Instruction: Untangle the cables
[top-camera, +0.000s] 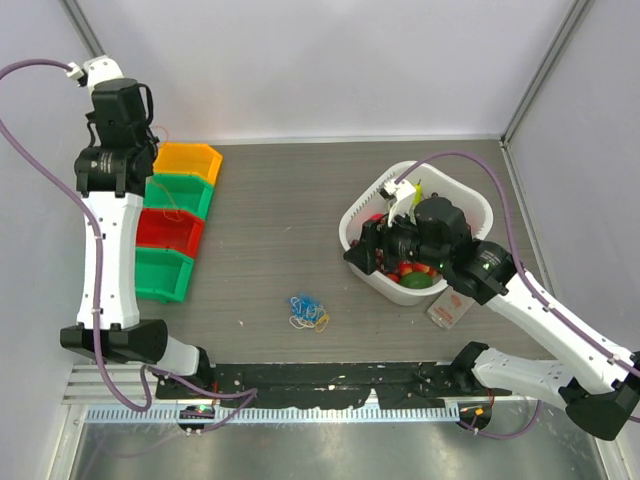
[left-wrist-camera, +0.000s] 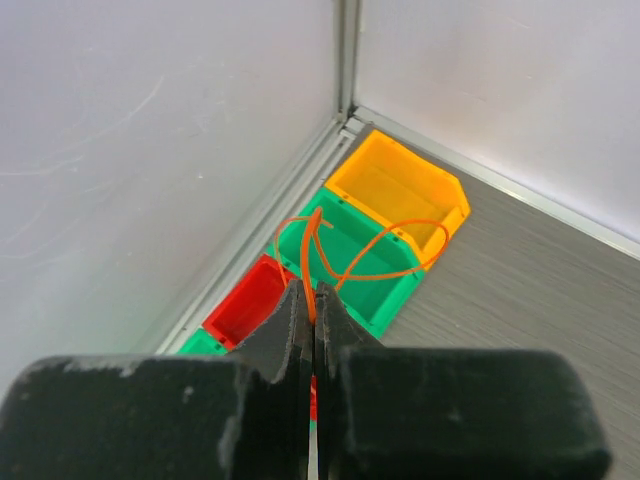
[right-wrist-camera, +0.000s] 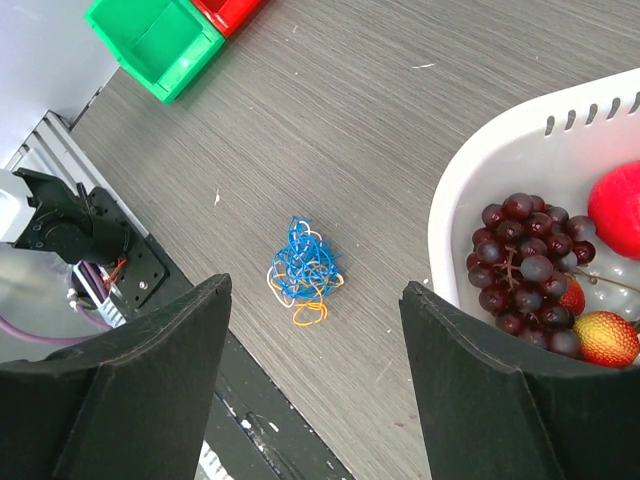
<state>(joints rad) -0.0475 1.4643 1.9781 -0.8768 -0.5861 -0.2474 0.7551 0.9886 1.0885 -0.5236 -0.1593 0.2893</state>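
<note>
On the grey tabletop (top-camera: 280, 200), the right-side white basket (right-wrist-camera: 520, 150) sits under wide-open, empty right fingers (right-wrist-camera: 120, 390), upper-left bins (top-camera: 175, 215) under left fingers (left-wrist-camera: 285, 330) clamped on one orange cable (left-wrist-camera: 310, 280), and the tangled cables (top-camera: 309, 313) lie lower centre.

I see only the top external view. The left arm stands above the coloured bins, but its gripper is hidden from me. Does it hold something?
Observer: Yes. The left wrist view shows the left gripper shut on a thin orange wire that loops out past the fingertips.
Operator: Over which bin is the loop?
Observer: In that view it lies across the green bin beside the yellow bin. I cannot tell if it touches.
Operator: And the right gripper, open or shut?
Observer: Open. In the right wrist view the right gripper has its fingers wide apart, and the cable clump shows between them, lying on the table below.
</note>
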